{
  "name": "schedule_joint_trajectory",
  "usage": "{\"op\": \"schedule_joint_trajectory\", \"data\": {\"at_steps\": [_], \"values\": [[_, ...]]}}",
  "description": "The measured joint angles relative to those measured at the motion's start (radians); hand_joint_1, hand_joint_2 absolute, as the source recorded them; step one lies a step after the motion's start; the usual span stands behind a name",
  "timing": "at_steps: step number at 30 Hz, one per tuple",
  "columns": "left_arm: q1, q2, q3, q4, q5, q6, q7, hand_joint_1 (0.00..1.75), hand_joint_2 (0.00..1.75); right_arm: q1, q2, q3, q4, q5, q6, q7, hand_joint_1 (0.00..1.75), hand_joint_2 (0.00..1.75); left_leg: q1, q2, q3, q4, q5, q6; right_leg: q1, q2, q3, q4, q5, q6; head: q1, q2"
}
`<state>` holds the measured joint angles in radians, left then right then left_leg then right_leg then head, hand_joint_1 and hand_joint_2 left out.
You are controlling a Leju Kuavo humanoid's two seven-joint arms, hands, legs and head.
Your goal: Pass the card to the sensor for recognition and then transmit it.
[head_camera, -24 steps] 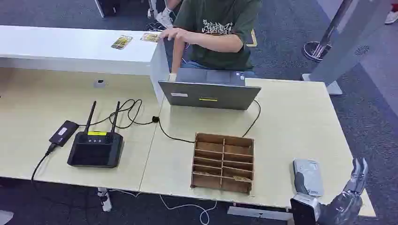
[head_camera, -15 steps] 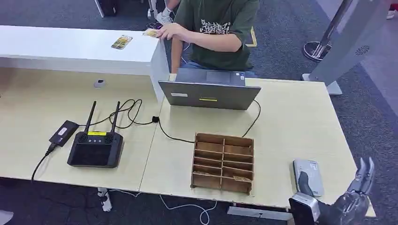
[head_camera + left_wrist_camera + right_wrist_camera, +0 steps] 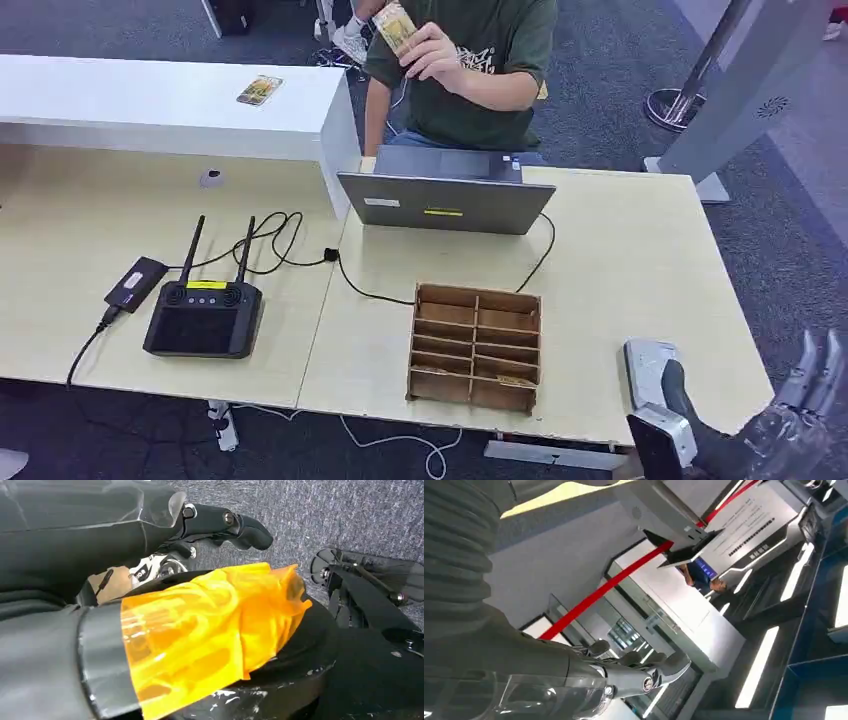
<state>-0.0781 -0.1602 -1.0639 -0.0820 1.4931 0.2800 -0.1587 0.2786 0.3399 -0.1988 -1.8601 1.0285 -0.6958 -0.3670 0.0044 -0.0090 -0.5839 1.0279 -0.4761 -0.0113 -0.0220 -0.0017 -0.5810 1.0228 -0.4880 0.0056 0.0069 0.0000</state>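
A person behind the laptop holds a yellow card (image 3: 397,27) up in one hand. A second card (image 3: 259,90) lies on the white counter (image 3: 150,110). The grey sensor pad (image 3: 649,364) sits at the table's front right corner. My right hand (image 3: 803,397) hovers just right of the sensor, past the table's edge, with its fingers spread and nothing in them. The right wrist view shows that hand (image 3: 629,672) with its fingers stretched out, bare. My left hand (image 3: 220,525) hangs low over grey carpet, its fingers extended and holding nothing.
A wooden compartment box (image 3: 477,346) stands at the table's front middle, left of the sensor. An open laptop (image 3: 445,195) sits behind it. A black controller with two antennas (image 3: 205,315) and its cables lie at the left. A silver stand (image 3: 735,80) rises at the back right.
The person picked one card off the white counter and raised it to chest height. My right hand rose a little and moved slightly right, and its fingers stayed open.
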Motion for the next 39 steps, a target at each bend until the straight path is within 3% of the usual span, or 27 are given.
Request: {"op": "schedule_joint_trajectory", "data": {"at_steps": [3,8,10,17,25,31,33,36,39], "values": [[0.0,0.0,0.0,0.0,0.0,0.0,0.002,0.0,0.0,-0.004,0.002,-0.007,-0.019,0.053,0.0,0.021,0.0,1.75,0.0,0.0,0.0,0.0,0.0,0.0,0.0,0.0,0.0,0.0,0.0,0.0,0.0,0.0],[0.0,0.0,0.0,0.0,0.0,0.004,0.013,0.0,0.0,-0.026,0.002,-0.025,-0.128,0.461,0.0,0.115,0.0,1.75,0.0,0.0,0.0,0.0,0.0,0.0,0.0,0.0,0.0,0.0,0.0,0.0,0.0,0.0],[0.0,0.0,0.0,0.0,0.0,0.004,0.016,0.0,0.0,-0.034,0.002,-0.03,-0.168,0.528,0.0,0.087,0.0,1.75,0.0,0.0,0.0,0.0,0.0,0.0,0.0,0.0,0.0,0.0,0.0,0.0,0.0,0.0],[0.0,0.0,0.0,0.0,0.0,0.004,0.02,0.0,0.0,-0.04,0.002,-0.043,-0.23,0.542,0.0,0.056,0.0,1.75,0.0,0.0,0.0,0.0,0.0,0.0,0.0,0.0,0.0,0.0,0.0,0.0,0.0,0.0],[0.0,0.001,0.0,0.0,0.0,0.005,0.02,0.0,0.0,-0.054,0.001,-0.063,-0.28,0.543,0.0,-0.111,0.0,1.75,0.0,0.0,0.0,0.0,0.0,0.0,0.0,0.0,0.0,0.0,0.0,0.0,0.0,0.0],[-0.001,0.002,0.0,0.0,-0.002,0.004,0.021,0.0,0.0,-0.063,-0.002,-0.064,-0.28,0.479,0.0,-0.127,0.0,1.75,0.0,0.002,0.0,0.0,0.0,0.0,0.0,0.001,0.0,0.0,0.0,0.0,0.0,0.0],[-0.001,0.002,0.0,0.0,-0.003,0.001,0.024,0.0,0.0,-0.072,-0.004,-0.064,-0.26,0.504,0.0,-0.071,0.0,1.75,0.0,0.003,0.0,0.0,-0.001,0.001,0.0,0.002,0.001,0.0,0.0,0.0,0.0,0.0],[-0.002,0.002,-0.006,0.0,-0.006,-0.005,0.026,0.0,0.0,-0.111,-0.044,0.005,-0.191,0.537,0.001,0.154,0.0,1.75,0.0,0.003,0.0,0.0,0.0,0.001,0.0,0.002,0.0,0.0,0.001,0.0,0.0,0.0],[-0.004,0.003,-0.017,0.0,-0.009,-0.011,0.033,0.0,0.0,-0.157,-0.094,0.088,-0.13,0.537,0.0,0.252,0.0,1.75,0.0,0.004,0.001,0.0,0.0,0.001,0.0,0.003,0.001,0.0,0.001,0.0,0.0,0.0]]}}
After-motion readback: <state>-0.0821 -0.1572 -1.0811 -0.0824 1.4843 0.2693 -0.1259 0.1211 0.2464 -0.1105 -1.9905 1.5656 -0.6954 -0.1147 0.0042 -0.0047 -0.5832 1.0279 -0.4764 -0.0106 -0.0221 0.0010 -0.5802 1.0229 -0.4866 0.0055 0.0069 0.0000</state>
